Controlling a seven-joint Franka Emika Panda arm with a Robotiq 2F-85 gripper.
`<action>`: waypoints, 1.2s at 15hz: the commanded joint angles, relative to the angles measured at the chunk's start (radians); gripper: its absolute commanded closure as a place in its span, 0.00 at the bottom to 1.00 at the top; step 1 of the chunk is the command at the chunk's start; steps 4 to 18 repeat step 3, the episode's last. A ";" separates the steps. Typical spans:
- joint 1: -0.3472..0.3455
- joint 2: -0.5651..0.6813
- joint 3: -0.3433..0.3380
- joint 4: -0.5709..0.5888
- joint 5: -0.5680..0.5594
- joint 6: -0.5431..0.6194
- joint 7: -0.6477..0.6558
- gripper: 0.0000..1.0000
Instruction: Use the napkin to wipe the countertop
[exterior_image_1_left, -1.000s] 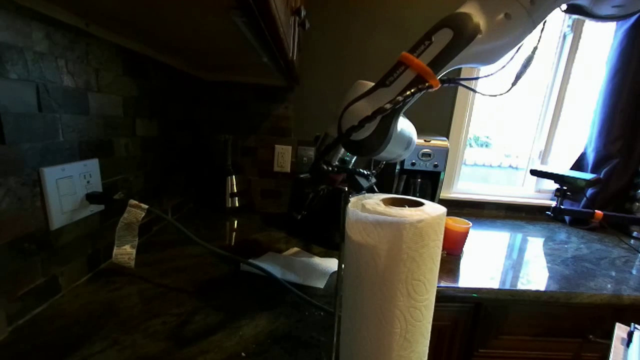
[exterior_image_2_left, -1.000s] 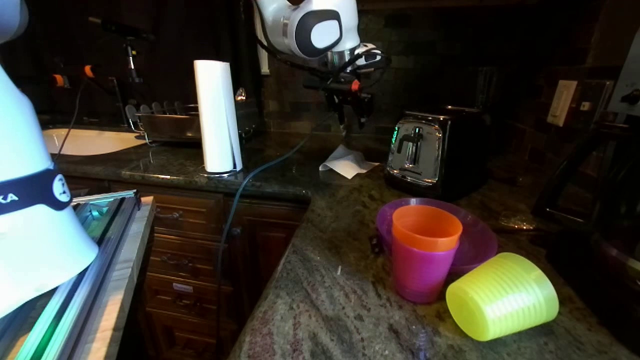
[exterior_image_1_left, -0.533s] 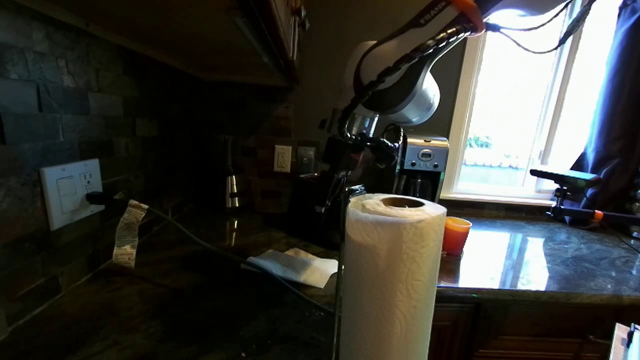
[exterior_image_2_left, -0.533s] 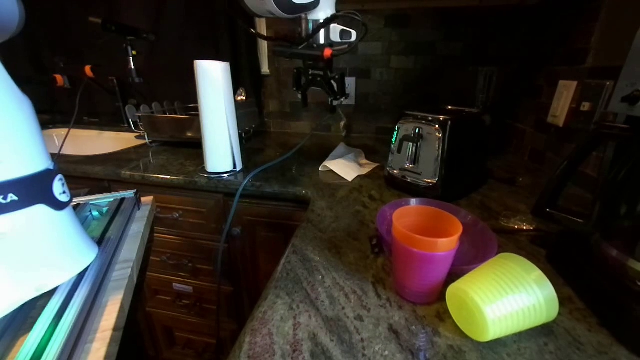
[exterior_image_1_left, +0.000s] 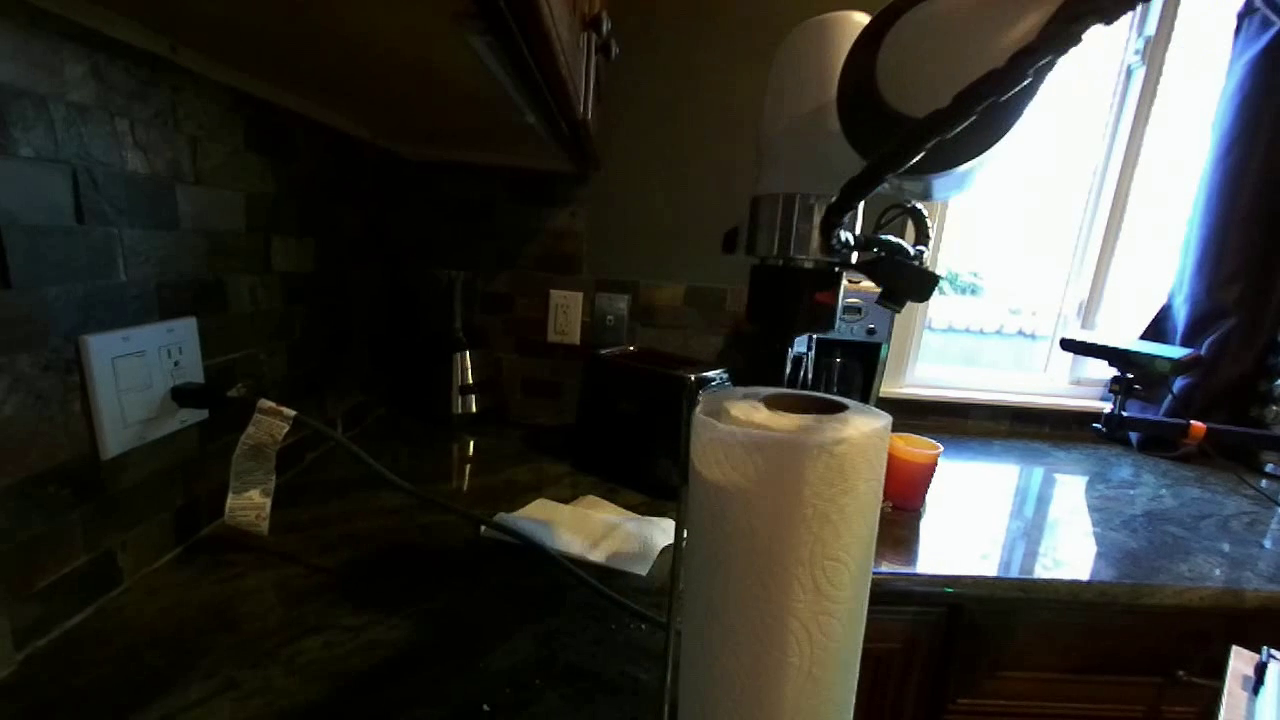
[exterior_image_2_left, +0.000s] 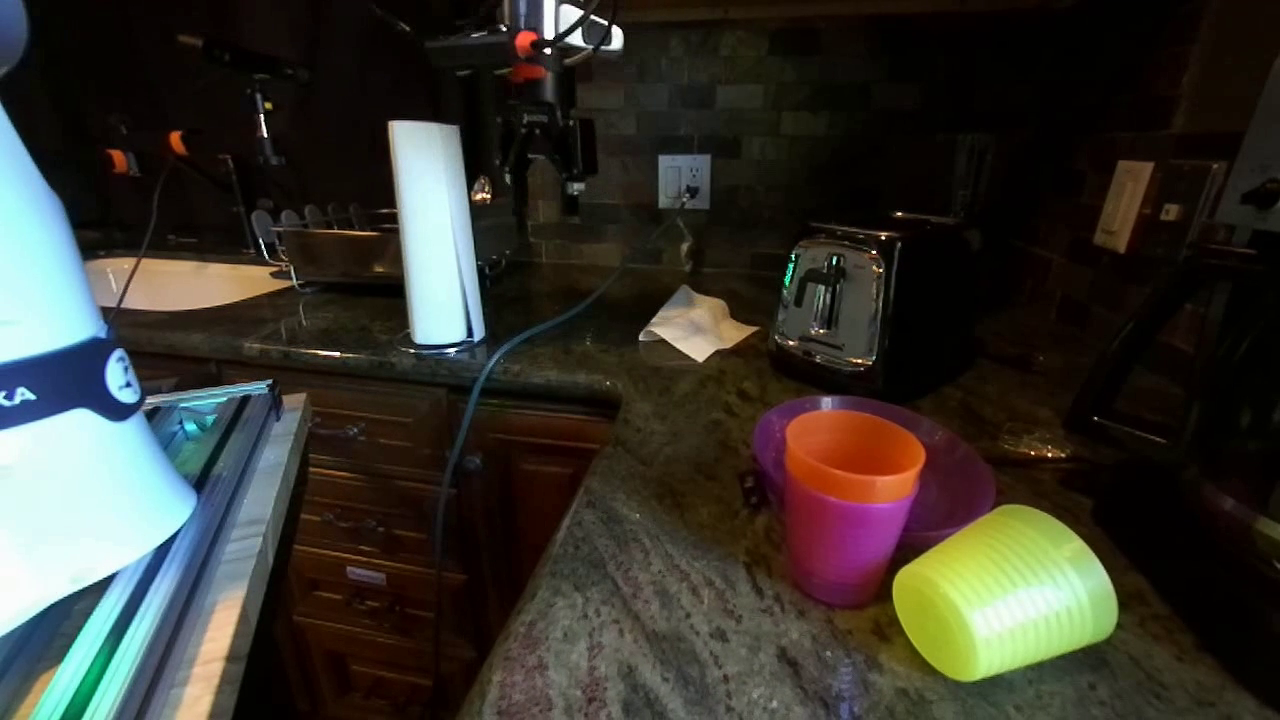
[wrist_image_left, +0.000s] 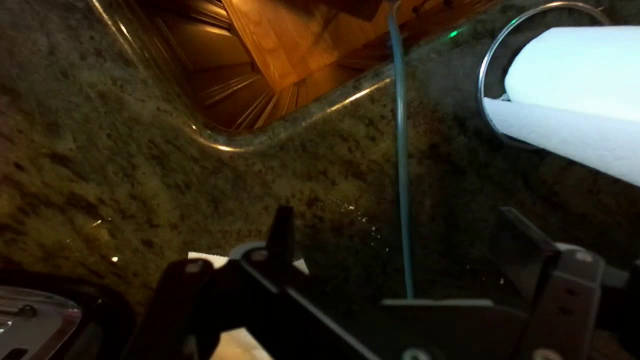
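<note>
I see my gripper (wrist_image_left: 395, 212) above the countertop (exterior_image_2_left: 620, 600), its fingers (wrist_image_left: 281, 232) standing well apart. Lower, a blue cable (wrist_image_left: 401, 150) crosses this countertop and hangs over the front edge. Near this edge the paper towel roll (exterior_image_2_left: 430, 235) stands upright. The napkin (exterior_image_2_left: 697, 323) lies creased behind the inner corner, between the cable and the toaster (exterior_image_2_left: 830, 300). Farther along, an orange cup (exterior_image_2_left: 860, 485) sits inside a pink cup (exterior_image_2_left: 845, 550); a yellow cup (exterior_image_2_left: 1010, 595) lies beside.

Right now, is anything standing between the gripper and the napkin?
Nothing visible blocks the open gripper from the napkin, but a cord runs between napkin and paper roll; a low approach may need to clear it.
</note>
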 joint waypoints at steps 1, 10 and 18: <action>0.038 -0.007 -0.035 0.001 -0.009 -0.002 0.006 0.00; 0.038 0.006 -0.041 0.010 -0.008 -0.002 0.003 0.00; 0.038 0.006 -0.041 0.010 -0.008 -0.002 0.003 0.00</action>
